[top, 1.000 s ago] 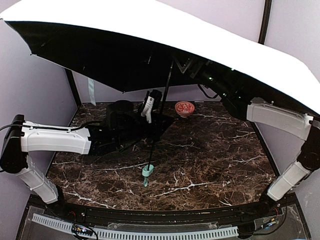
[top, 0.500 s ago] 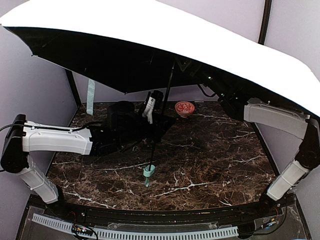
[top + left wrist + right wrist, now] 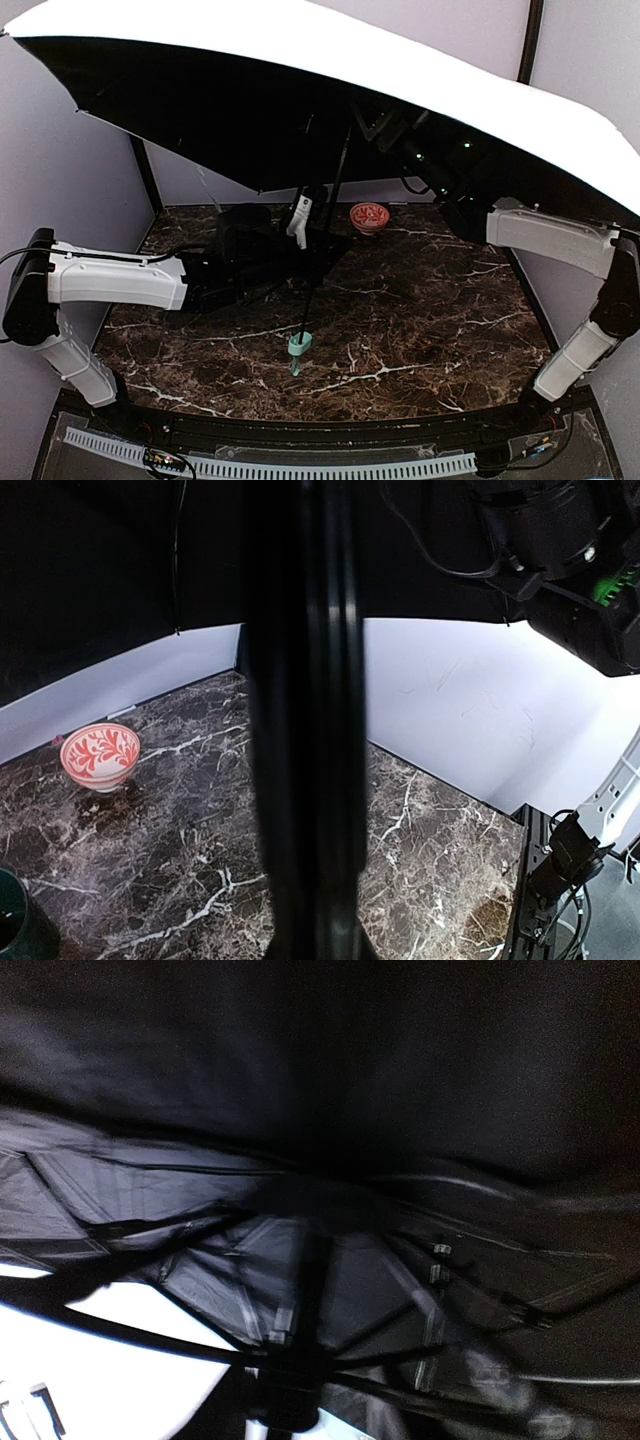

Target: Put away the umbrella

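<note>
The umbrella (image 3: 300,60) is open, its pale canopy with black lining spanning the whole table. Its thin black shaft (image 3: 322,225) slants down to the mint-green handle (image 3: 299,344), which hangs above the marble. My left gripper (image 3: 303,212) is shut on the shaft halfway up; in the left wrist view the shaft (image 3: 305,730) fills the middle. My right gripper (image 3: 385,130) is raised under the canopy beside the top of the shaft. The right wrist view shows only black lining (image 3: 300,1060), ribs and the hub (image 3: 290,1370), blurred; its fingers do not show.
A red-and-white patterned bowl (image 3: 369,216) stands at the back of the marble table (image 3: 420,320), also seen in the left wrist view (image 3: 100,755). A dark green mug (image 3: 15,920) sits at that view's lower left corner. Purple walls enclose the table.
The canopy has shifted, its dark underside hanging lower over the back middle. The mint strap that hung at the back left has turned edge-on. The handle has edged slightly right.
</note>
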Available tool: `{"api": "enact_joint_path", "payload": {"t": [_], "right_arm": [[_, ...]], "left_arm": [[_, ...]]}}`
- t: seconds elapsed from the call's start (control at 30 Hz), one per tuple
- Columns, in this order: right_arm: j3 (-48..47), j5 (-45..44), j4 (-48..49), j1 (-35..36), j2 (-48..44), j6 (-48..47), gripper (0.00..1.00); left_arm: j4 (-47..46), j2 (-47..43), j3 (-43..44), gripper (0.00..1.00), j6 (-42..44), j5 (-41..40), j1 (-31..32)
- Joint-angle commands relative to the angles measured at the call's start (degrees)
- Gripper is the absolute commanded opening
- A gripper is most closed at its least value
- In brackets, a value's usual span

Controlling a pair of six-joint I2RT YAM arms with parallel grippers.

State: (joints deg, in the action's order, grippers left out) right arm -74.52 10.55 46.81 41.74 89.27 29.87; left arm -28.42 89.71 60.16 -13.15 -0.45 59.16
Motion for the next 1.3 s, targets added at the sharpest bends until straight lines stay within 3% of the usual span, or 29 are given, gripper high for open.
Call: {"api": "enact_joint_path", "payload": {"t": [0.0,0.07,0.23,0.47,0.53,0.67,0.9,1.13,1.27], "right_arm": [[-0.9,-2.1,3.2,-0.3,0.2,-0.4,0.28],[-0.7,-2.2,2.5,-0.3,0.0,-0.9,0.14],[0.3,-1.5,-0.4,-0.3,-1.2,-2.5,0.01],[3.5,0.2,-3.9,-0.3,-3.5,-5.0,0.00],[3.4,0.6,-4.7,-0.3,-3.8,-5.2,0.06],[3.0,4.2,-4.4,-0.4,-5.0,-6.4,0.00],[1.7,10.0,-4.0,-0.3,-7.8,-5.2,0.00],[0.3,11.2,0.4,-0.4,-8.3,2.0,0.00],[-0.6,11.9,6.9,-0.4,-7.6,6.6,0.00]], "left_arm": [[-2.3,-0.6,-0.9,0.00,1.5,1.5,0.6],[-2.4,-0.8,-1.0,0.00,1.6,1.3,0.6],[-3.4,-1.9,-1.8,0.00,1.7,1.4,0.6],[-4.9,-3.6,-1.5,0.00,1.8,3.5,0.7],[-5.5,-3.3,-1.6,0.00,1.7,4.2,0.7],[-5.1,-2.5,-2.1,0.00,2.5,5.5,0.6],[-6.5,-2.8,-5.3,0.36,4.3,10.9,0.6],[-5.2,-1.5,-5.8,0.57,5.1,12.2,0.4],[-7.7,-0.3,-6.2,0.66,5.0,17.8,0.3]]}}
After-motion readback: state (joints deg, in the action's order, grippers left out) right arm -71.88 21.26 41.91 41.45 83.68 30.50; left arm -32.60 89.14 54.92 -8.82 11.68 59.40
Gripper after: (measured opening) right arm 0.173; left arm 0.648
